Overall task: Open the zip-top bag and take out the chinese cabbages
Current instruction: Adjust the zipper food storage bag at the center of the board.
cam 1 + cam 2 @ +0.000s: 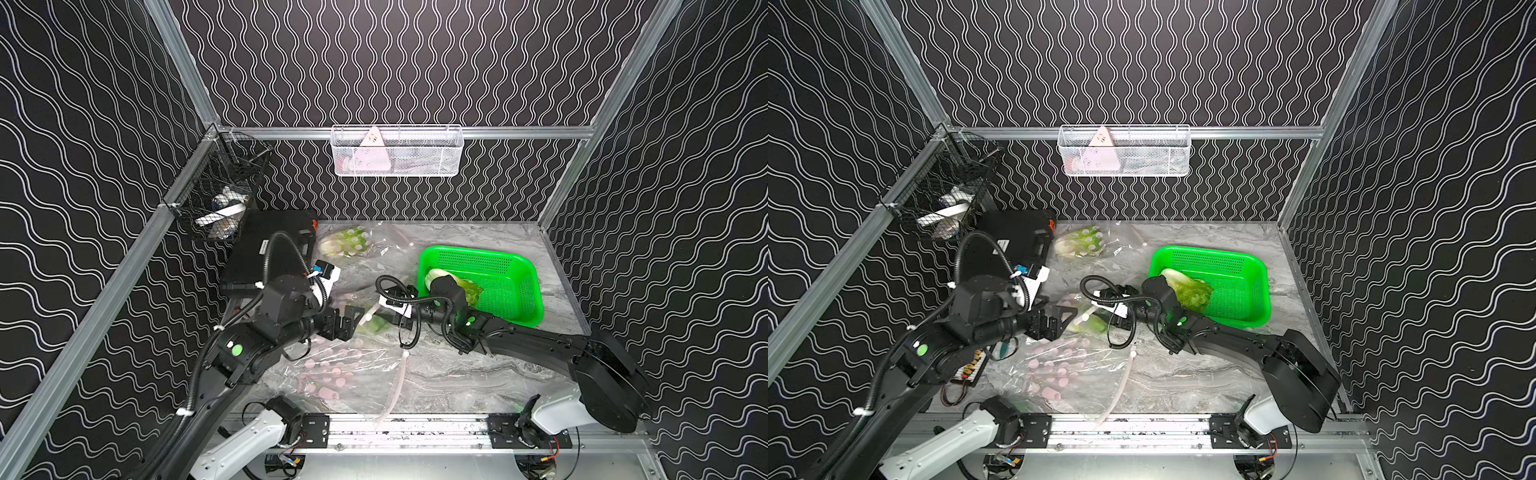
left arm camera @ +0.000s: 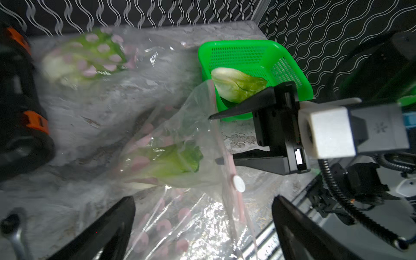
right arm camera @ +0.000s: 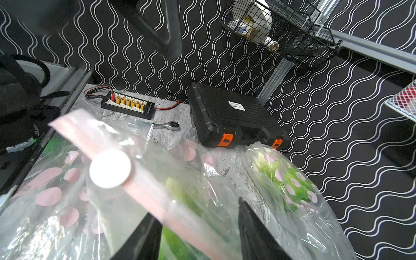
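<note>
Left claw (image 2: 203,199): jaws spread wide, nothing between them. It hangs well above the left part of the zip-top bag (image 1: 345,370), which lies crumpled on the desk (image 1: 457,374).

Far left: black case (image 1: 270,245) with orange latches, against the back wall.

Just right of the case: cabbage no. 1 (image 1: 345,243) lies under clear plastic with pink dots. Cannot tell whether that plastic is the same bag.

Centre: cabbage no. 2 (image 2: 171,159) is inside the bag, leafy end toward the mouth. The mouth gapes toward the right. A pink zip strip (image 3: 144,198) with a white slider (image 2: 239,183) runs along its rim.

Right claw (image 2: 212,139): jaws about half apart, straddling the zip strip at the mouth. As far as the wrist views show, they are not pinched onto it.

Right: green basket (image 1: 478,253) on the desk. Cabbage no. 3 (image 1: 1183,286) lies in its left end, out of the bag.
</note>
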Motion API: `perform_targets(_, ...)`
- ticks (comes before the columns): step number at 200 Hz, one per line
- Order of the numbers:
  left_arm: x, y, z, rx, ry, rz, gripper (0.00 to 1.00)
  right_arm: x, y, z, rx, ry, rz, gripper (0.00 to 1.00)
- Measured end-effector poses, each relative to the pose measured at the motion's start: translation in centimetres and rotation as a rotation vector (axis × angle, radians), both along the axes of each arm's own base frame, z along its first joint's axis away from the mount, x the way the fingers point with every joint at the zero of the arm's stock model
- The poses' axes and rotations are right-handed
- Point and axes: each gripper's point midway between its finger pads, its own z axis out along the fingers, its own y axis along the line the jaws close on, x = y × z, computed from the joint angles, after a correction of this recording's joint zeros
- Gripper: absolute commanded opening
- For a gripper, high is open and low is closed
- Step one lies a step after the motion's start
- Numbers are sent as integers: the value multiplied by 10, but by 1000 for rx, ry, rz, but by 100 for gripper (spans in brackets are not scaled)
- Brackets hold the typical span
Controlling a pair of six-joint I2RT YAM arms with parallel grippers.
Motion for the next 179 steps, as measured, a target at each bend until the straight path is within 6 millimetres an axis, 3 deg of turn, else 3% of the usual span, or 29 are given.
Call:
perform_targets(25, -8, 6, 3, 89, -112, -67, 99, -3, 1, 3, 11, 9, 15, 25)
perform_targets(55, -10, 0, 11, 183, -197, -177, 93, -5, 4, 6, 18, 10, 38, 13)
perform_targets(115, -24, -25, 15, 247, -253, -428, 84, -11, 3, 10, 5, 26, 65, 0)
perform_targets(144, -27, -32, 12, 284, -271, -504, 62, -14, 1, 20, -7, 29, 76, 0)
perform_targets(179, -22, -39, -3, 313, -227, -545, 60, -21, -5, 20, -35, 40, 86, 0)
